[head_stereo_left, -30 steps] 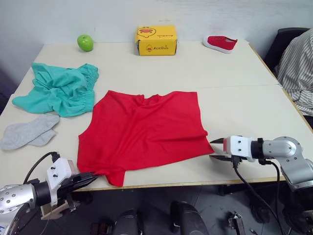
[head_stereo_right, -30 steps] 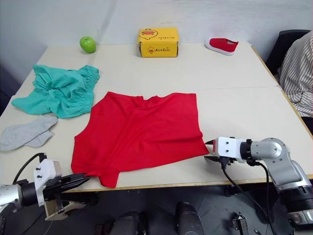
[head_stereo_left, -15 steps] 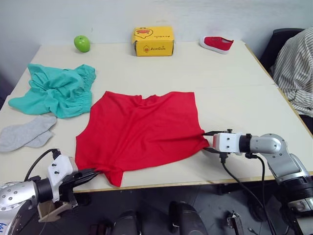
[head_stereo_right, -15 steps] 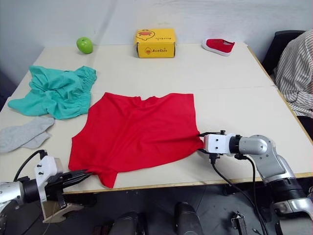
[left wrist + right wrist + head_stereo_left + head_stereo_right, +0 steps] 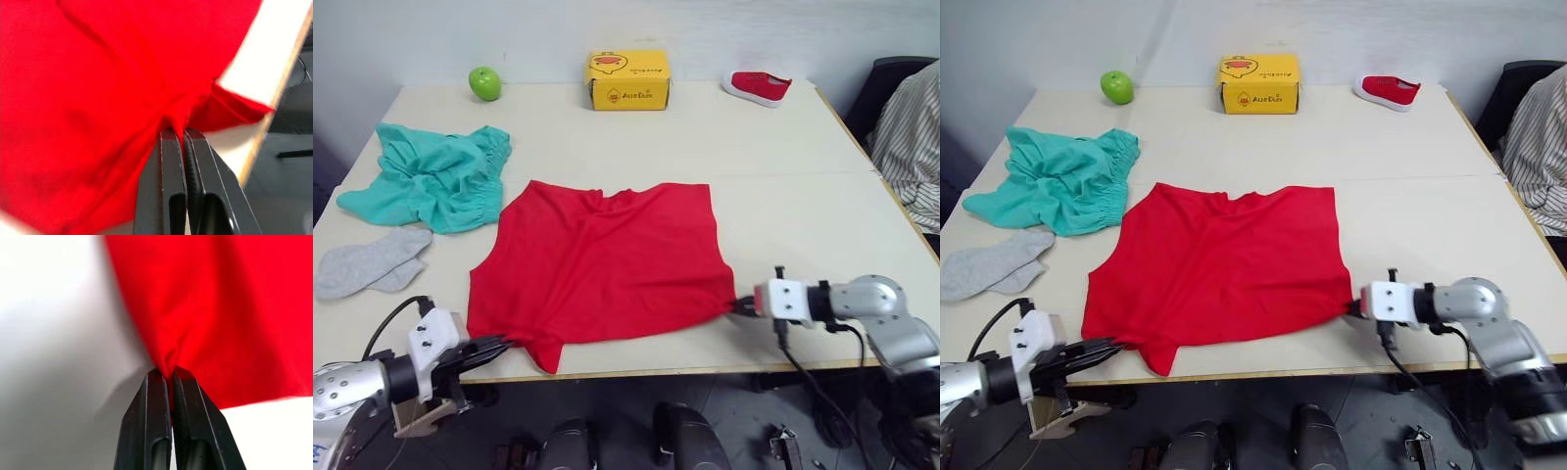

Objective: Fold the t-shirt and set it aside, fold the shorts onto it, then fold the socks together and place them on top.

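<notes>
Red t-shirt [image 5: 602,262] is lying spread on the tabletop [image 5: 783,186], middle front; left gripper [image 5: 183,134] is pinching its near-left hem corner, right gripper [image 5: 164,372] is clamping its near-right corner. Teal shorts [image 5: 431,176] are lying crumpled far left, grey socks [image 5: 372,262] just in front of them

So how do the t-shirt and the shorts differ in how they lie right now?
The t-shirt is spread fairly flat near the table's front edge; the shorts lie bunched and wrinkled farther back on the robot's left. The t-shirt is pinched at both near corners by the left gripper and right gripper; the shorts lie untouched. The t-shirt covers more table. Neither is folded yet.
</notes>
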You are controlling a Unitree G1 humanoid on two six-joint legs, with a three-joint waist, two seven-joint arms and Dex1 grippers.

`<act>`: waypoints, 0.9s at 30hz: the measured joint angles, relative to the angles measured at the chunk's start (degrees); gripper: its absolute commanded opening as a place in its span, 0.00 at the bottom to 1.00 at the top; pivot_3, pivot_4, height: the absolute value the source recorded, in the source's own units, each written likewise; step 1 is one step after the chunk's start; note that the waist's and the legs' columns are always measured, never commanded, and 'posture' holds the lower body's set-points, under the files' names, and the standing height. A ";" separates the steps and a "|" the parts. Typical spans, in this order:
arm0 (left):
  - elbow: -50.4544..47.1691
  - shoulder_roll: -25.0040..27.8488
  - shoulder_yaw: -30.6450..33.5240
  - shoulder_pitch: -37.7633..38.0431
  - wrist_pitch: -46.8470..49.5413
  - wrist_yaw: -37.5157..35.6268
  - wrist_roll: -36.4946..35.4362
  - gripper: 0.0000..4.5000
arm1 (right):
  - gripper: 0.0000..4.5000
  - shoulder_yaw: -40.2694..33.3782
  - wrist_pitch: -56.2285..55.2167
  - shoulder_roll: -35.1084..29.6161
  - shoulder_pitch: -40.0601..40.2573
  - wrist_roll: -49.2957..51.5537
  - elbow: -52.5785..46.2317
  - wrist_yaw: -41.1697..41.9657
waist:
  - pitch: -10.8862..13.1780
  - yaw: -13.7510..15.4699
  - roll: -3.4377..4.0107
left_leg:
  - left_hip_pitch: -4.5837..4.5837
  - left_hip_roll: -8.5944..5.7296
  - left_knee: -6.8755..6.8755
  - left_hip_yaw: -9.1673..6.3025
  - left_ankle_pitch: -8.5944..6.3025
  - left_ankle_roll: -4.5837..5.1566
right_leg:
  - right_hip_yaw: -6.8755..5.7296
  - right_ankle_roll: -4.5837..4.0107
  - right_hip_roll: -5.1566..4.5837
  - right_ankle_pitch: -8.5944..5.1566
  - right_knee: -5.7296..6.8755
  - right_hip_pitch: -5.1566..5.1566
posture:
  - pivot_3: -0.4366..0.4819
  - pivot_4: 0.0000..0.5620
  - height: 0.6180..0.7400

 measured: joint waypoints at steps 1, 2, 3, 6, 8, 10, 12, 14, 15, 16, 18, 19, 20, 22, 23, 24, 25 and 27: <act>-0.10 1.34 0.72 1.91 0.87 -1.77 -0.78 0.00 | 0.01 -0.44 2.86 -2.40 1.73 1.95 -1.71 2.10 | 0.02 -0.04 0.03 | 0.01 -0.01 0.01 0.02 -0.03 0.04 | 0.01 0.00 -0.01 0.00 -0.01 0.00 | 0.48 0.27 1.00; -0.12 1.94 1.23 3.17 1.44 -2.83 -1.00 0.00 | 0.01 -0.99 4.55 -3.93 2.86 3.02 -2.61 3.34 | 0.01 -0.05 0.03 | 0.02 -0.01 0.01 0.02 -0.05 0.06 | 0.01 0.00 0.00 0.00 -0.05 0.02 | 0.48 0.27 1.00; -0.18 2.39 1.59 4.43 2.20 -3.99 -1.41 0.00 | 0.01 -2.35 6.85 -5.56 4.62 4.65 -4.02 4.69 | 0.04 -0.05 0.06 | 0.01 -0.01 0.03 0.03 -0.07 0.11 | 0.01 0.01 0.00 0.00 -0.06 0.01 | 0.48 0.27 1.00; -0.66 2.55 2.47 6.23 3.96 -5.95 -2.69 0.00 | 0.01 -5.30 13.17 -8.96 8.95 8.66 -8.30 6.61 | 0.04 -0.07 0.05 | 0.04 0.07 0.05 0.03 -0.21 0.33 | 0.04 0.00 -0.03 0.00 -0.05 0.01 | 0.48 0.27 1.00; -1.38 2.65 2.65 6.77 5.04 -6.60 -3.13 0.00 | 0.01 -5.73 16.77 -10.73 11.48 9.74 -10.51 7.33 | 0.04 -0.06 0.06 | 0.06 0.11 0.04 0.02 -0.17 0.28 | 0.05 -0.06 -0.03 -0.03 -0.03 0.00 | 0.48 0.27 1.00; -2.54 3.57 2.78 8.34 6.73 -7.69 -3.48 0.00 | 0.01 -5.89 20.54 -13.07 14.22 10.31 -12.32 8.07 | 0.05 -0.03 0.07 | 0.06 0.13 0.02 0.01 -0.15 0.25 | 0.06 -0.11 -0.01 -0.06 -0.02 -0.01 | 0.48 0.27 1.00; -2.82 4.79 2.70 8.82 9.00 -8.97 -4.10 0.00 | 0.01 -6.52 23.87 -14.16 15.49 10.95 -13.35 8.45 | 0.06 -0.07 0.08 | 0.05 0.13 0.02 0.01 -0.15 0.23 | 0.05 -0.13 0.02 -0.07 -0.01 -0.04 | 0.48 0.27 1.00; -2.46 6.29 2.05 4.39 12.41 -9.23 -6.38 0.00 | 0.01 -6.89 26.19 -13.62 14.33 12.11 -13.50 7.83 | 0.08 -0.04 0.11 | 0.08 0.12 0.04 0.01 -0.11 0.23 | 0.06 -0.13 0.09 -0.07 0.00 -0.02 | 0.48 0.27 1.00; -1.54 7.08 1.01 -1.44 13.84 -8.87 -7.80 0.00 | 0.01 -6.88 26.89 -12.05 11.37 12.57 -12.61 7.05 | 0.10 0.10 0.12 | 0.06 0.12 0.08 -0.01 -0.02 0.14 | 0.06 -0.17 0.10 -0.05 0.00 0.00 | 0.48 0.27 1.00; 0.07 7.45 -0.25 -8.86 14.64 -8.16 -8.88 0.00 | 0.01 -6.92 27.41 -10.32 6.80 12.89 -11.30 5.93 | 0.15 0.30 0.17 | 0.00 0.06 0.08 -0.02 0.02 0.00 | 0.03 -0.29 0.17 0.02 -0.02 -0.03 | 0.48 0.27 1.00; 2.92 8.00 -2.08 -19.01 14.37 -6.71 -9.18 0.00 | 0.01 -7.57 26.80 -8.99 0.31 12.85 -8.41 4.43 | 0.16 0.41 0.26 | 0.01 -0.02 0.04 0.02 0.13 0.02 | 0.08 -0.33 0.15 0.13 -0.04 0.00 | 0.48 0.27 1.00; 5.83 7.86 -3.88 -24.96 13.18 -6.10 -8.18 0.00 | 0.01 -8.10 25.67 -8.45 -2.98 12.25 -5.05 3.81 | 0.16 0.39 0.27 | 0.07 -0.04 0.01 0.08 0.21 0.14 | 0.11 -0.10 0.15 0.27 -0.01 0.02 | 0.48 0.27 1.00; 11.78 6.28 -7.27 -34.62 11.66 -4.33 -5.84 0.00 | 0.01 -8.05 23.88 -6.14 -9.74 10.67 1.20 2.37 | 0.16 0.57 0.33 | 0.08 -0.10 0.17 0.10 0.39 0.02 | 0.07 -0.06 0.19 0.29 0.14 0.02 | 0.48 0.27 1.00; 23.53 2.40 -12.58 -51.40 8.07 -0.35 -0.69 0.00 | 0.01 -7.36 20.28 -2.65 -22.05 7.74 11.51 -0.09 | 0.23 0.70 0.31 | -0.17 -0.22 0.16 0.23 0.56 -0.03 | 0.09 -0.05 0.26 0.46 0.13 -0.21 | 0.48 0.27 1.00; 31.59 -0.26 -15.17 -60.91 5.14 1.93 2.48 0.00 | 0.01 -6.45 17.86 -0.56 -29.85 5.31 18.66 -2.16 | 0.27 0.72 0.27 | -0.18 -0.35 0.22 0.43 0.57 -0.06 | 0.09 -0.03 0.32 0.48 0.15 -0.19 | 0.48 0.27 1.00; 39.68 -3.01 -17.34 -70.33 0.93 4.64 6.21 0.00 | 0.01 -5.87 14.08 1.81 -37.98 1.91 26.10 -6.11 | 0.29 0.68 0.24 | -0.30 -0.34 0.26 0.69 0.67 -0.11 | 0.08 -0.01 0.33 0.50 0.26 -0.32 | 0.48 0.27 1.00; 45.60 -4.75 -19.12 -77.26 -3.12 7.21 9.25 0.00 | 0.01 -5.07 10.69 3.33 -44.35 -0.71 31.52 -10.26 | 0.30 0.58 0.22 | -0.48 -0.33 0.27 0.81 0.72 -0.15 | 0.14 -0.01 0.33 0.50 0.48 -0.55 | 0.48 0.27 1.00; 58.90 -7.25 -22.22 -90.63 -13.76 13.70 15.92 0.00 | 0.01 -4.20 2.73 6.23 -56.18 -6.31 43.15 -20.48 | 0.28 0.28 0.19 | -0.91 -0.35 0.14 0.92 0.71 -0.18 | 0.14 -0.04 0.32 0.47 0.54 -1.11 | 0.48 0.27 1.00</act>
